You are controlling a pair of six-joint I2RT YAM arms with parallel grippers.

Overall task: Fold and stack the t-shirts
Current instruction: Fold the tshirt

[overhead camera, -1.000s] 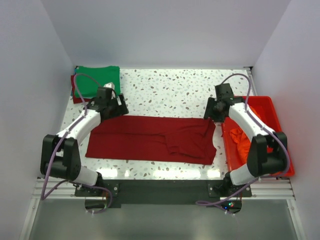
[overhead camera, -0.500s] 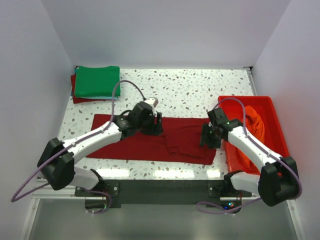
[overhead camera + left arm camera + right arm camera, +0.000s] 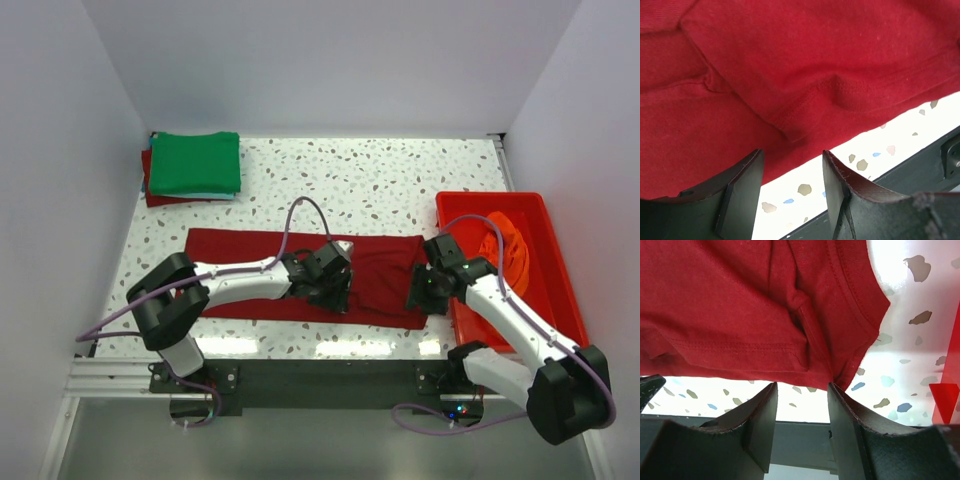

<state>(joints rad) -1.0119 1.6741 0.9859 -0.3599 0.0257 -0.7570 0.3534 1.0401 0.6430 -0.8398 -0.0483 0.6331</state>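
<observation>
Top external view: the long dark red cloth t-shirt (image 3: 240, 245) lies spread flat across the speckled white terrazzo table (image 3: 370, 185). The left gripper (image 3: 335, 290) is low over the shirt's near edge around mid-length. The right gripper (image 3: 420, 295) is low over the shirt's near right corner. A bright red rigid plastic tub (image 3: 552, 262) stands just to the right of the right gripper and holds a crumpled orange cloth t-shirt (image 3: 505, 245). Well away to the far left of the left gripper, a folded bright green cloth t-shirt (image 3: 195, 163) rests on a folded dark red one (image 3: 158, 198).

Left wrist view: the left gripper (image 3: 791, 155) has its jaws apart. A stitched fold at the edge of the dark red t-shirt (image 3: 790, 60) lies just ahead of the gap between them, and bare table (image 3: 805, 190) shows within the gap. Nothing is clamped.

Right wrist view: the right gripper (image 3: 802, 387) likewise stands parted. The hemmed corner of the dark red t-shirt (image 3: 730, 300) sits directly ahead of its fingertips, with the table (image 3: 900, 340) to the right of them.
</observation>
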